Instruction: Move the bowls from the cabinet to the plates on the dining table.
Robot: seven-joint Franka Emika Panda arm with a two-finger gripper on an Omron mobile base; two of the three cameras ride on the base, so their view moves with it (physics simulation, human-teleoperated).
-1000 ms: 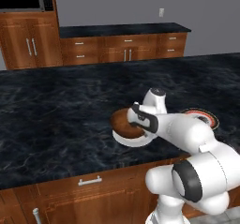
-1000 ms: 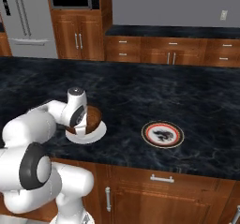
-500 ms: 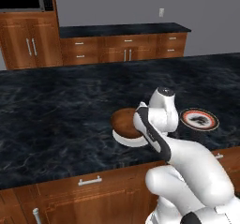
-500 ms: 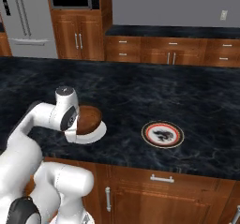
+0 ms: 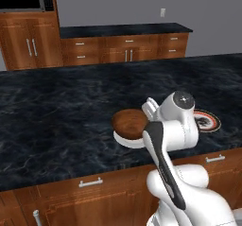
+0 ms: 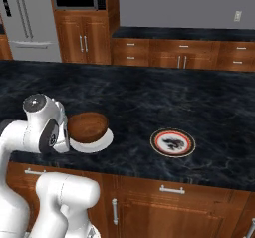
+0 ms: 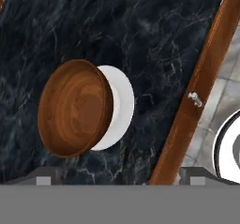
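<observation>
The gripper [image 7: 119, 180] is hanging wide open with nothing between its tips, hovering above the table edge. Just off it, the dark wooden bowl [image 7: 75, 108] is sitting on the white plate [image 7: 120, 103], and that plate is resting on the black marble table [image 6: 149, 102] near its front edge. In the right base view the bowl [image 6: 87, 127] is showing beside the arm's white wrist. Further along the top, well apart, a second plate [image 6: 173, 142] with a red rim and dark centre is lying flat.
</observation>
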